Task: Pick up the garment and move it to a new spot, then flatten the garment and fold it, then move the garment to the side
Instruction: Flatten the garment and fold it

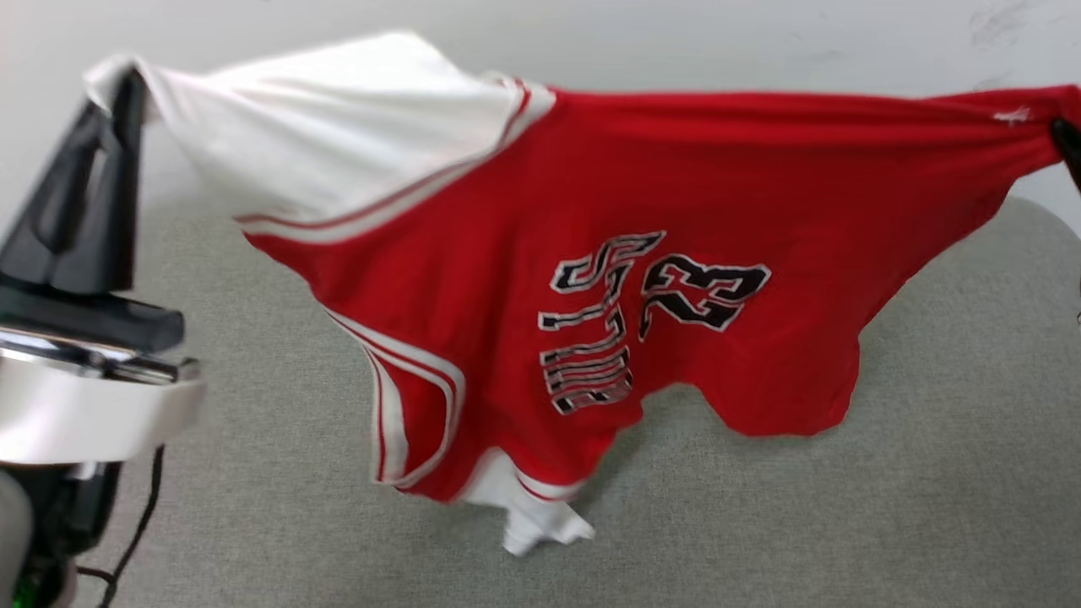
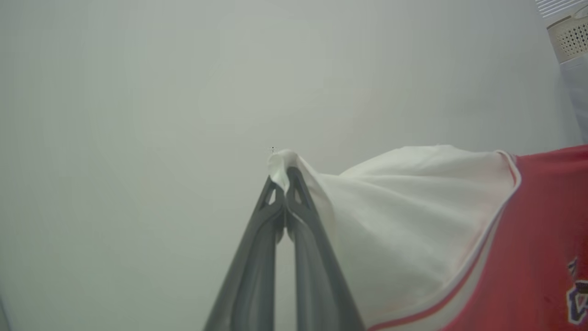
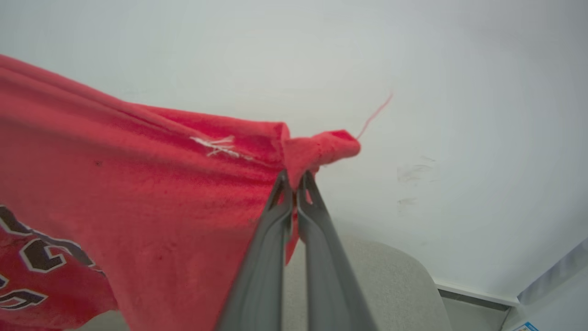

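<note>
The garment (image 1: 591, 219), a red jersey T-shirt with white sleeves and black-and-white lettering, hangs stretched in the air between both grippers above a grey padded surface (image 1: 929, 507). My left gripper (image 1: 127, 80) is shut on the white sleeve's tip at the upper left; the left wrist view shows its fingers pinching white cloth (image 2: 284, 172). At the far right edge, my right gripper (image 1: 1066, 139) is shut on a red corner, seen bunched above the fingertips (image 3: 294, 177) in the right wrist view. The shirt's lower folds (image 1: 540, 515) droop toward the surface.
A pale wall (image 1: 676, 42) runs behind the grey surface. The surface's rounded far corner (image 3: 404, 271) lies below the right gripper. A black cable (image 1: 135, 523) hangs beside my left arm at the lower left. A white perforated appliance (image 2: 569, 37) stands at the left wrist view's top right.
</note>
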